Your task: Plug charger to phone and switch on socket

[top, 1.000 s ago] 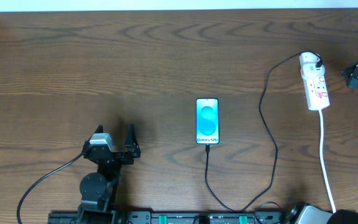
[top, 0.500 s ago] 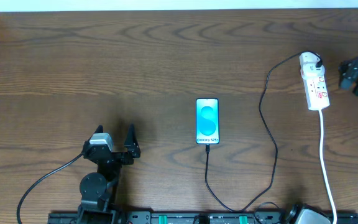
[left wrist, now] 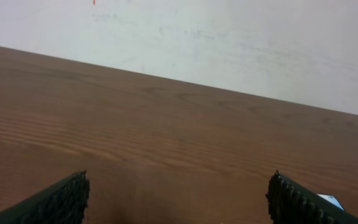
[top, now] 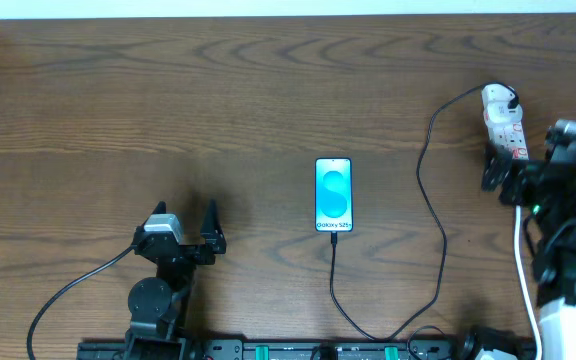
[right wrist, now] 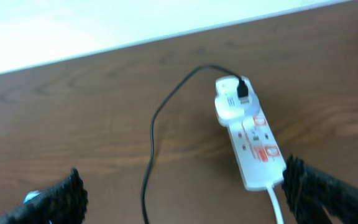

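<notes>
Now | step: switch on socket [right wrist: 253, 146], lying far right on table [top: 168, 100] | right gripper [right wrist: 182, 180]: jaws wide apart, hovering over its cord end; left gripper [top: 184, 220]: apart, idle | advice: press switch [right wrist: 258, 119] nearest adapter [right wrist: 229, 102] straight down with one fingertip [right wrist: 309, 183], without shoving socket.

You have open table [top: 218, 110] left of and beyond the phone [top: 333, 194]; the charger [top: 332, 265] loops across its right side.

From overhead, the right arm [top: 568, 230] covered the near end of the socket [top: 500, 110], and its switches were too small to read. Whether the tip of the charger [top: 419, 185] sat fully in the phone [top: 333, 194] was too small to tell. The right wrist view was blurred.
</notes>
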